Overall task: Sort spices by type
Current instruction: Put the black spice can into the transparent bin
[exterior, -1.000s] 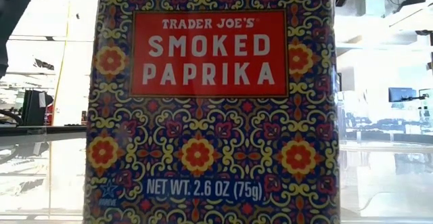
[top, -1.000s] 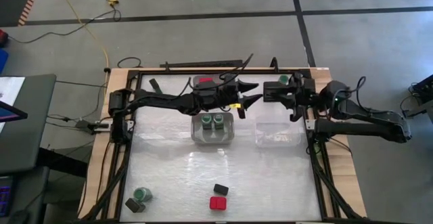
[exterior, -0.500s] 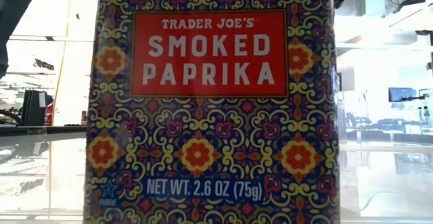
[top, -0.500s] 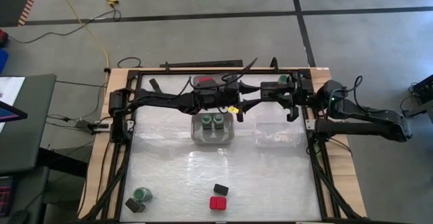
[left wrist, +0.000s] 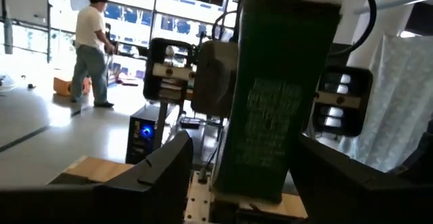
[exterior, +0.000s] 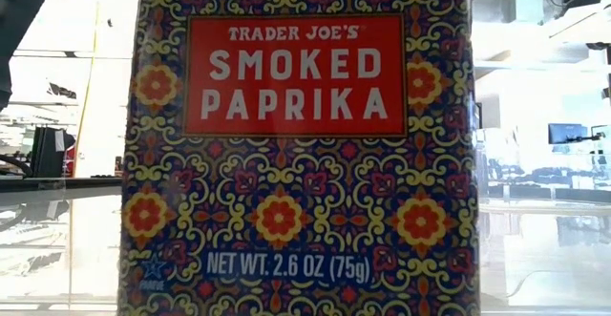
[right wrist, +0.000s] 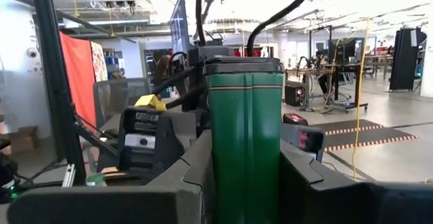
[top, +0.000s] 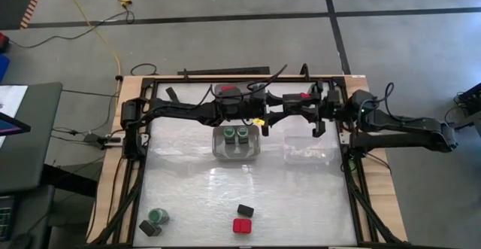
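A dark green rectangular spice tin with a black lid hangs in mid-air over the table's far middle, between my two grippers. My right gripper comes from the right and is shut on it. My left gripper, reaching from the left, is open, with its fingers on either side of the same tin and a gap showing at one finger. On the near table stand a green-lidded jar, two dark tins and a red-topped tin. My right gripper pinches the tin's lower body between its two fingers, one on each side wall. The fingers come level from the table's right. The tin stands upright in the hold, lid up, lifted clear of the table.
A clear bin holding two green-lidded jars sits just nearer than the grippers. Another clear bin is to its right, and a third, with something red in it, is at the far edge. The paprika tin fills the low view.
My right gripper has moved toward the table's left, closing the gap to my left gripper until the two meet over the far middle of the table. My left arm has stayed nearly still.
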Controlling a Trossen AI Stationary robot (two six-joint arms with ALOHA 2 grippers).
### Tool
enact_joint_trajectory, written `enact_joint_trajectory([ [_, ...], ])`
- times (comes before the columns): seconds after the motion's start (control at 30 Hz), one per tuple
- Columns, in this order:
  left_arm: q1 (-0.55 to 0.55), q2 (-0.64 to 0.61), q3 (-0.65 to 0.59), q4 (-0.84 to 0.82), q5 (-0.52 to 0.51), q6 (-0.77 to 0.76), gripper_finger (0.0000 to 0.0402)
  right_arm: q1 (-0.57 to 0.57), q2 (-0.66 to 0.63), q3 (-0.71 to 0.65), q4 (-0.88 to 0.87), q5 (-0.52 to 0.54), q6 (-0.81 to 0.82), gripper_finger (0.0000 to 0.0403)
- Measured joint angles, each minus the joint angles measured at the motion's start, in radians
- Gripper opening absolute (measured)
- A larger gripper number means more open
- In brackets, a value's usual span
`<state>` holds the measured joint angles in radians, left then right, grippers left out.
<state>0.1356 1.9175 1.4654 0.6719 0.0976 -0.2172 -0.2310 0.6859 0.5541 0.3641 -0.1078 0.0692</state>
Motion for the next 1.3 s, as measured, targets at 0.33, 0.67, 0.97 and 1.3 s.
enact_joint_trajectory([
  [0.33, 0.0, 0.0, 0.0, -0.01, 0.011, 0.013, 0.0117, 0.0, 0.009, 0.0, -0.008, 0.0, 0.018, 0.0123],
  [0.67, -0.001, 0.0, -0.001, -0.015, 0.005, 0.018, 0.0116, 0.0, 0.008, 0.0, -0.04, 0.004, 0.009, 0.015],
  [0.97, -0.001, 0.0, -0.001, -0.019, 0.002, 0.015, 0.012, 0.0, 0.008, 0.0, -0.046, 0.005, 0.005, 0.0157],
  [1.3, 0.0, 0.0, -0.001, -0.033, -0.001, 0.02, 0.012, 0.0, 0.006, 0.0, -0.053, 0.008, 0.028, 0.0172],
])
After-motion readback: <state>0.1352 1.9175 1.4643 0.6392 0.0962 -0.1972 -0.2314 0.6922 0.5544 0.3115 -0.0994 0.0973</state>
